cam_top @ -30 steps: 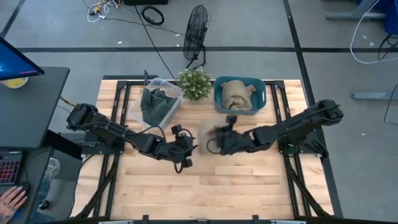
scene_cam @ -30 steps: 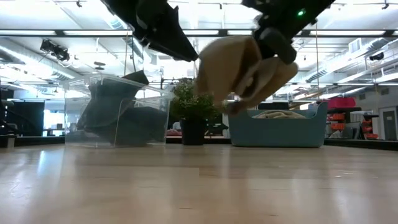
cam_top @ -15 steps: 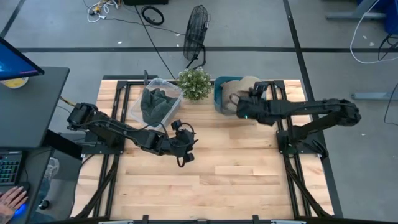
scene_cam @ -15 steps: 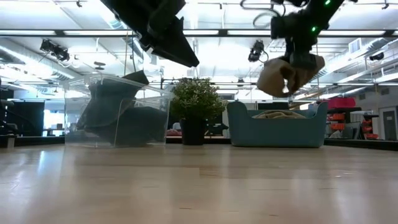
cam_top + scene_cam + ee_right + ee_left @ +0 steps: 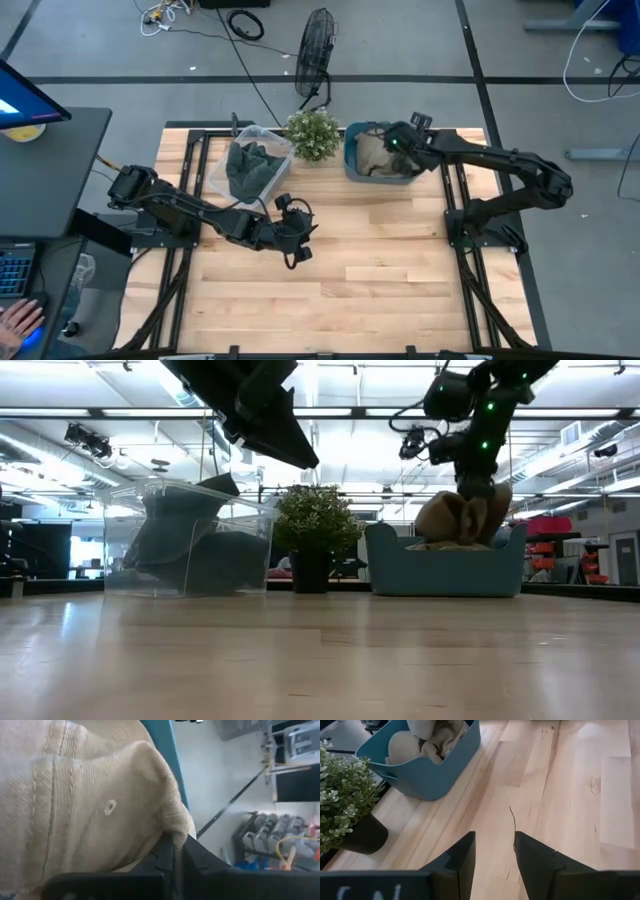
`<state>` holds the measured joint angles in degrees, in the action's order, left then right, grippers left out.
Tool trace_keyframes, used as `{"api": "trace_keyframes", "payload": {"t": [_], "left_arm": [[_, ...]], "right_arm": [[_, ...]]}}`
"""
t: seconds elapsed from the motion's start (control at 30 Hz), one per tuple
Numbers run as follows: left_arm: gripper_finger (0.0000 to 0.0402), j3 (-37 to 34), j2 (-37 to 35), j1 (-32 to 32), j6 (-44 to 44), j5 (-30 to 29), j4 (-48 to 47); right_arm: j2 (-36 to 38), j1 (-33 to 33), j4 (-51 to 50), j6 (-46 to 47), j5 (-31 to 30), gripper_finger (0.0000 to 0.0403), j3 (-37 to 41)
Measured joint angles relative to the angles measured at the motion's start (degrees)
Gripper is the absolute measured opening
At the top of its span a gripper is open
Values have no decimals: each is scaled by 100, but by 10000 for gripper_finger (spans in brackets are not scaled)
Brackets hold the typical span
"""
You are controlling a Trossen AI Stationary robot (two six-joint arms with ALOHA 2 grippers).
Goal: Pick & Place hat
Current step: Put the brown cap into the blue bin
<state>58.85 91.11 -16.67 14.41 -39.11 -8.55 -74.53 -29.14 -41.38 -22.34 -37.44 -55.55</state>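
The right pincer (image 5: 474, 495) hangs from above over the blue bin (image 5: 447, 570), holding a tan hat (image 5: 462, 518) by its upper edge. The hat's lower part sits at the bin's rim, above more tan fabric inside the bin. To the side of this pincer stand a potted plant (image 5: 315, 540) and, beyond it, a clear container (image 5: 185, 540) of dark grey fabric. The left arm (image 5: 250, 405) enters from above over the container. All items stand on the wooden bench (image 5: 320, 660).
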Motion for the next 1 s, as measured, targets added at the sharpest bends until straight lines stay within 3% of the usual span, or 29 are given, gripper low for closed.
{"api": "trace_keyframes", "payload": {"t": [0.23, 0.57, 0.7, 0.9, 1.0], "left_arm": [[140, 0, 2, 0, -2, 0, -12], [140, 0, 2, 0, -2, 0, -16], [140, 0, 2, 0, -3, -1, -16], [140, -2, -54, -7, 16, 5, -81], [140, -3, -178, -25, 448, -119, -192]], "right_arm": [[-454, -463, 171, 37, 26, 16, -9], [-756, -541, -62, 327, 104, 110, -9], [-630, -441, -343, 693, -281, 149, -38], [-83, -170, -1163, 1282, -113, 178, -318], [381, 56, -1375, 1507, -39, 182, -445]]}}
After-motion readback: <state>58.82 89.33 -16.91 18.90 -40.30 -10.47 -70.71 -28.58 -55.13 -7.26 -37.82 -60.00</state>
